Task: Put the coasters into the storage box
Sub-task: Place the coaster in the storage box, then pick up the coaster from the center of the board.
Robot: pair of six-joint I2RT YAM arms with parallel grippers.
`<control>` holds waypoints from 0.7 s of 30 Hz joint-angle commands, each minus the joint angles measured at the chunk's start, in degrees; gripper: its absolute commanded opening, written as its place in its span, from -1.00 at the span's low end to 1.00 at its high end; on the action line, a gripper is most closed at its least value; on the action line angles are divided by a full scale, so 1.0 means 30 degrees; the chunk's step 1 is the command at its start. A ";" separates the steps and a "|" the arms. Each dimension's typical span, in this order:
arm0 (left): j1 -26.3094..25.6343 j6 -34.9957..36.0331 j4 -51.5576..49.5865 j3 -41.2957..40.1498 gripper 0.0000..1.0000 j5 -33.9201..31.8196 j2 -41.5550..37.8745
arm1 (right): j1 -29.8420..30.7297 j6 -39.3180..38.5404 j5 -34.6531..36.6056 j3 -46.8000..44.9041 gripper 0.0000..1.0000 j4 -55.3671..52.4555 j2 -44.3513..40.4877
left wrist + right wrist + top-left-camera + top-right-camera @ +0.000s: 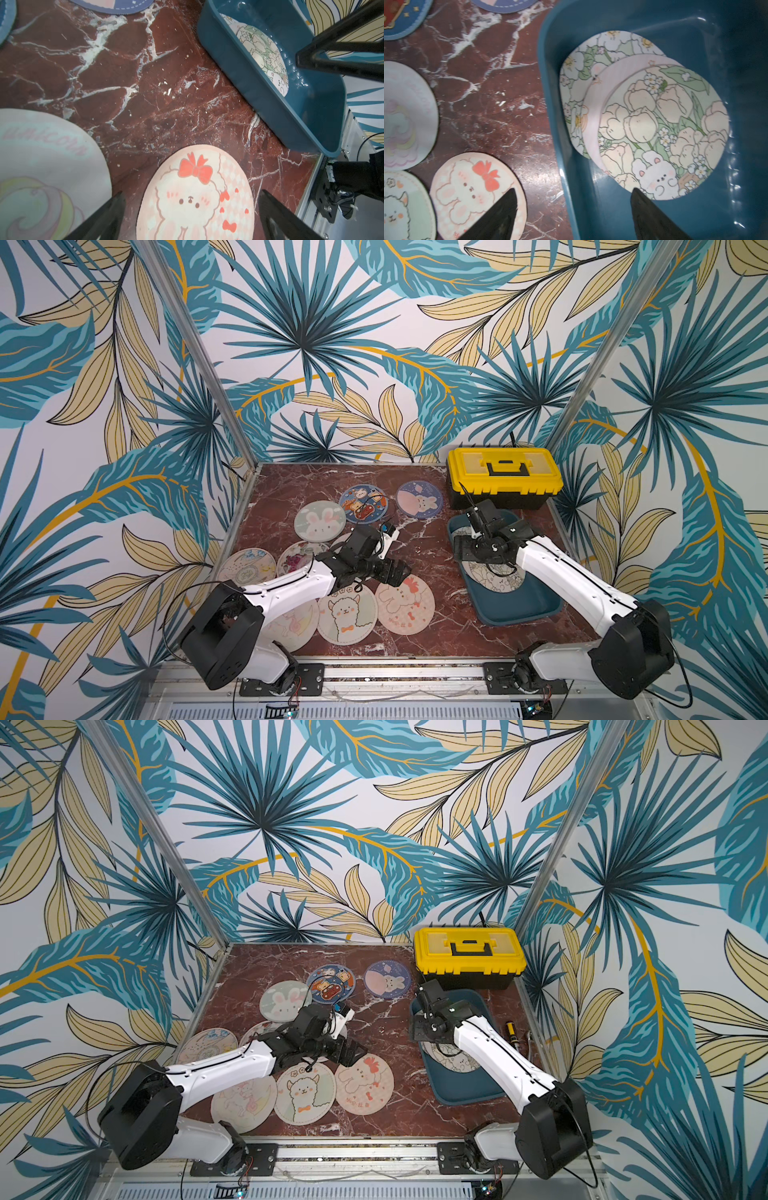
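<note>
Left end effector (191, 196): jaws spread wide, nothing between them, poised low over the pink bow coaster (405, 605) on the tabletop (432, 572). Right end effector (574, 191): jaws apart, empty. In its wrist view one finger shows against the tabletop side and the other against the inside of the storage box (519, 608). Three coasters are already in the box, overlapping, with the tulip coaster (664, 133) on top. The others lie loose on the tabletop, among them the alpaca coaster (347, 614) just beside the bow one, and two blue coasters (363, 504) at the far side near the yellow toolbox (503, 477).

Risks, my estimate: the disc is thin and lies flat on a hard surface, so the fingers may skate over its rim and close on nothing. A sideways scrape could push it into the alpaca coaster and shift both. If the left arm carries toward the box while the right one hangs over it, the two could collide. A coaster let go too near the wall may end up propped on the rim.

Orientation: the coasters are round, so they have no long axis. They lie face up, and the bow print's top points toward the robot and to its left. The box opens upward. Its long axis runs roughly near to far, with the near end skewed toward the robot's right.
</note>
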 commanded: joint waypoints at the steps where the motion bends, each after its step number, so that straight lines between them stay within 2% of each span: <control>1: -0.0495 0.0130 -0.0601 -0.1089 0.99 -0.0197 -0.1081 | 0.0819 0.0022 -0.0935 0.0606 0.69 0.0904 0.0546; 11: -0.0978 -0.0988 -0.0609 -0.2367 0.99 -0.1119 -0.1191 | 0.3120 0.0505 -0.3045 0.0376 0.62 0.2260 0.2185; 21: -0.1035 -0.0666 -0.0618 -0.2508 0.99 -0.0372 0.0253 | 0.4143 0.1750 -0.3546 -0.0576 0.42 0.3293 0.3907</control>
